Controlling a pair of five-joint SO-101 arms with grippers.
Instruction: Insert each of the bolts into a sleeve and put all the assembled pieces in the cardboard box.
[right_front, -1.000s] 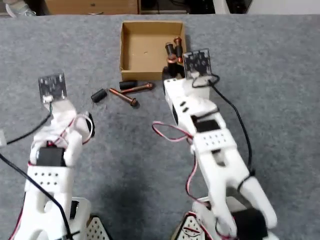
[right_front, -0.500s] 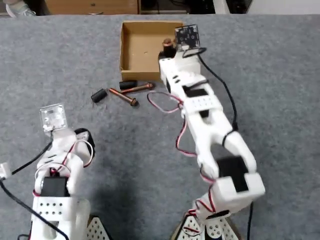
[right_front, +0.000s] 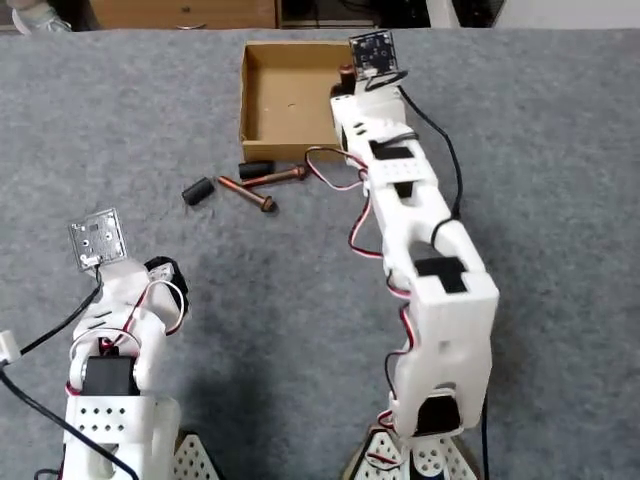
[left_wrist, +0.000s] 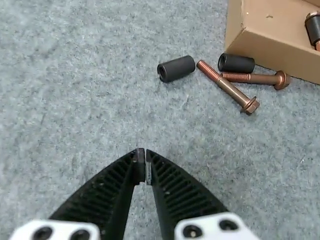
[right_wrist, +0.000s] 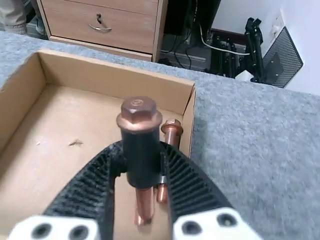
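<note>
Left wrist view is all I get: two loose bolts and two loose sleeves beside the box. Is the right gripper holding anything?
Observer: Yes. The right gripper is shut on an assembled piece, with the bolt head up.
Operator: Is it over the box?
Observer: Yes, it is over the cardboard box, near one side wall.
Operator: Is anything inside?
Observer: Two bolts sit beside that wall. Both have sleeves.

Upright over open cardboard box (right_wrist: 30, 80): sleeved bolt (right_wrist: 140, 150). Flat beside box: two bare bolts (left_wrist: 227, 87) (left_wrist: 252, 78), two black sleeves (left_wrist: 176, 68) (left_wrist: 236, 63).
</note>
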